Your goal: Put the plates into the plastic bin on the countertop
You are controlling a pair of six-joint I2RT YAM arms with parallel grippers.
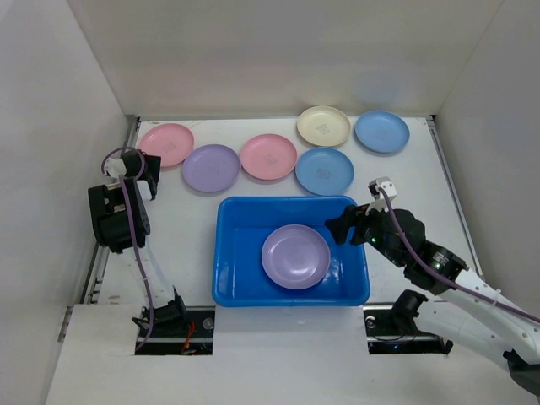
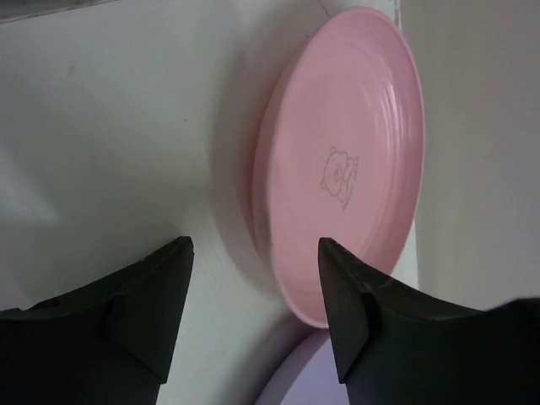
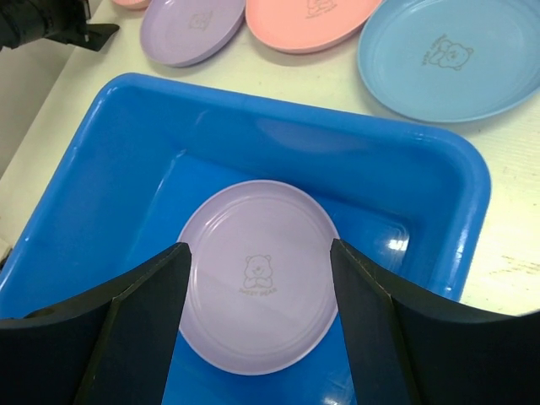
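Note:
The blue plastic bin (image 1: 228, 253) stands on the white countertop (image 1: 405, 181) and holds one lilac plate (image 1: 295, 256), also seen in the right wrist view (image 3: 253, 274). Behind it lie a pink plate (image 1: 166, 143), a lilac plate (image 1: 211, 168), a second pink plate (image 1: 268, 157), a blue plate (image 1: 324, 170), a cream plate (image 1: 323, 126) and a second blue plate (image 1: 381, 132). My left gripper (image 1: 143, 173) is open and empty, just short of the far-left pink plate (image 2: 346, 160). My right gripper (image 1: 344, 226) is open and empty above the bin's right side (image 3: 456, 169).
White walls enclose the countertop on three sides. Metal strips run along its left edge (image 1: 131, 135) and right edge (image 1: 443, 169). The left arm's black body (image 1: 116, 215) stands by the left wall.

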